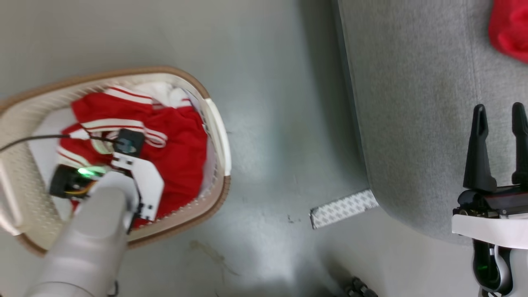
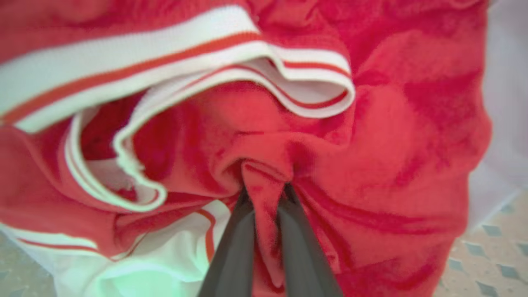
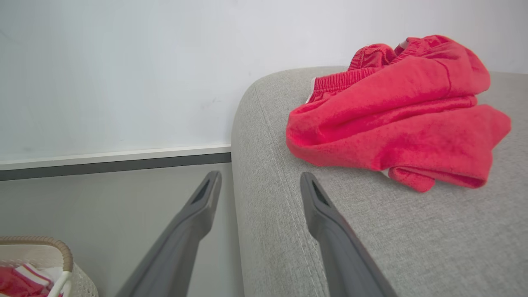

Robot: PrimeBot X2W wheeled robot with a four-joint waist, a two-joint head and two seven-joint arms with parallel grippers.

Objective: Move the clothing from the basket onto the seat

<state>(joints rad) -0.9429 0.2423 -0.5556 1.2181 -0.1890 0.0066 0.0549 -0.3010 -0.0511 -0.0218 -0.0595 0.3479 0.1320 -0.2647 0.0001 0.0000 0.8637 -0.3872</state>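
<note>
The basket (image 1: 123, 74) stands on the floor, well apart from the seat's (image 1: 412, 123) left edge. The clothing (image 1: 181, 152) fills the basket's right half, and the left hand (image 2: 265, 192) reaches down into it, pinching a narrow red fold. Further right, the right hand (image 1: 499, 108) hovers spread and empty over the seat's near edge, and one red garment (image 3: 396, 123) lies near the seat's rounded far edge.

The pinched fold looks thin, so it may slip out on lifting. The tangled striped pieces could drag along and drop onto the floor.

left end effector (image 2: 266, 190) clamped, right one (image 3: 260, 178) parted
</note>
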